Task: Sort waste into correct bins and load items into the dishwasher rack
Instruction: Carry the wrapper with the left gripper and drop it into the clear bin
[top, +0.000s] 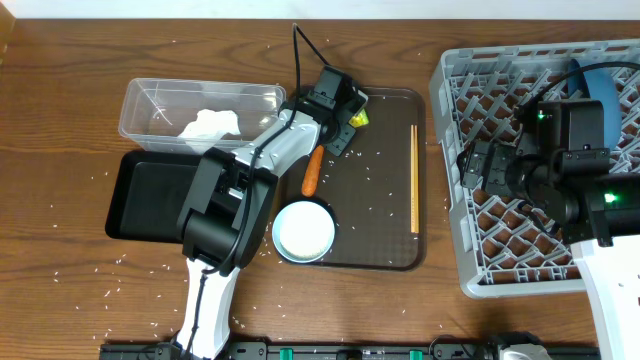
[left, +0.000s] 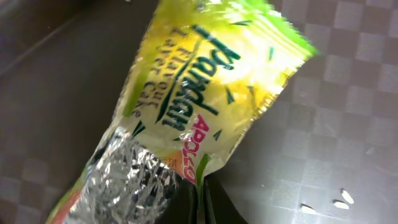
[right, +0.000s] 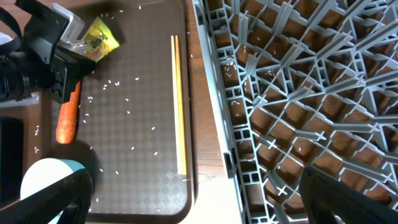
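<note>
A: Gripping the wrapper (left: 205, 93), that's what the left gripper (top: 347, 113) is doing. The jaws are closing tight on the crinkled silver end, and the yellow-green printed end is sticking out free.

B: Where is it sitting?

A: Over the far edge of the brown serving tray (top: 385, 235). Can't tell if it is touching the tray or hanging just off it.

B: Anything right next to it?

A: The carrot piece (top: 312, 170) is lying on the tray just beside the left arm, with its near end pointing at the blue-rimmed dish (top: 303, 232), which is white inside. Rice grains (top: 372, 172) are lying scattered across the tray, with more out on the table.

B: Chopsticks?

A: The chopsticks (top: 414, 180) are lying together along the tray's right side, parallel to the rack wall.

B: Bins?

A: The clear tub (top: 140, 100) is sitting left of the tray with the tissue (top: 208, 125) inside it. The black tray (top: 140, 200) is lying just in front of the tub, with the left arm crossing over its corner.

B: Right side?

A: The right gripper (right: 196, 177) is hovering over the left edge of the rack (top: 452, 180), fingers spread wide and holding nothing. The dark-blue plate (top: 600, 75) is standing in the rack's far part, partly hidden by the arm.
</note>
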